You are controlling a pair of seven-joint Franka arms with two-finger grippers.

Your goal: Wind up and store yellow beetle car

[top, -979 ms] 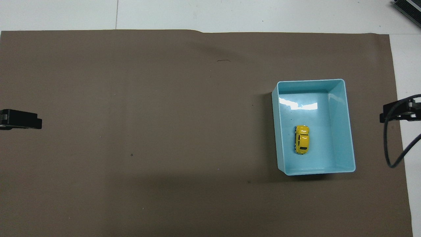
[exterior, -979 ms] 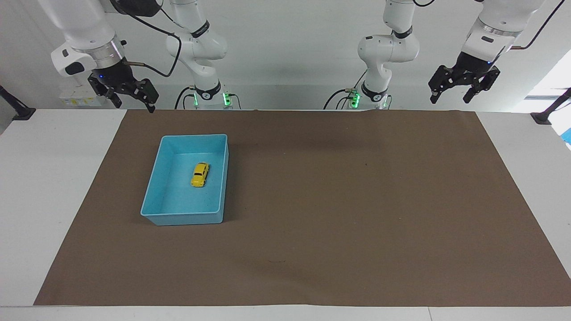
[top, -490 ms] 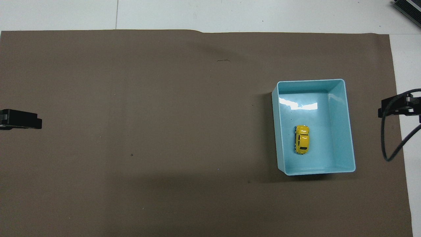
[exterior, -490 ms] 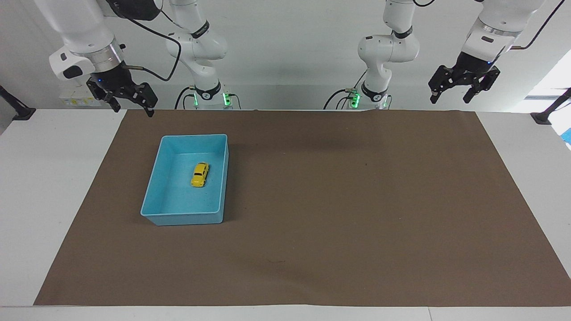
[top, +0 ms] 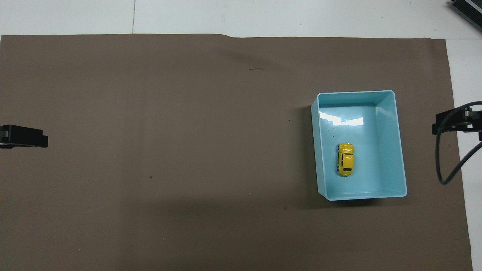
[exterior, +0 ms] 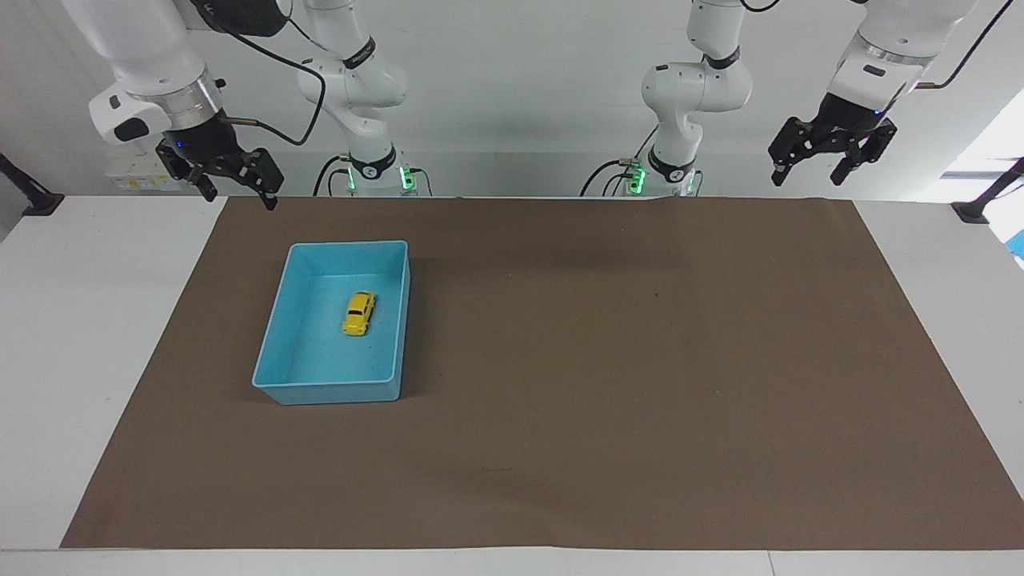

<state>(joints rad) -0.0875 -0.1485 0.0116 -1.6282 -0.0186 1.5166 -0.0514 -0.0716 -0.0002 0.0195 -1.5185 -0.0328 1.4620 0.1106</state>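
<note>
Yellow car sits on its wheels inside the blue tray, roughly mid-floor, a bit toward the tray wall on the left arm's side, not touching any wall. In the overhead view the car lies lengthwise along the tray's long axis.

Tray is on the brown mat that covers most of the white desk, at the right arm's end of the desk, well apart from the mat's middle.

Right tool is up in the air over the mat's edge at the right arm's end, fingers spread wide, holding nothing (well clear of the tray and car). Overhead shows only its edge plus a looping black cable.

Left tool hangs in the air at the left arm's end, over the middle of the mat's edge there, fingers also spread wide and empty. Overhead catches just a black tip.

Neither tool touches anything.
</note>
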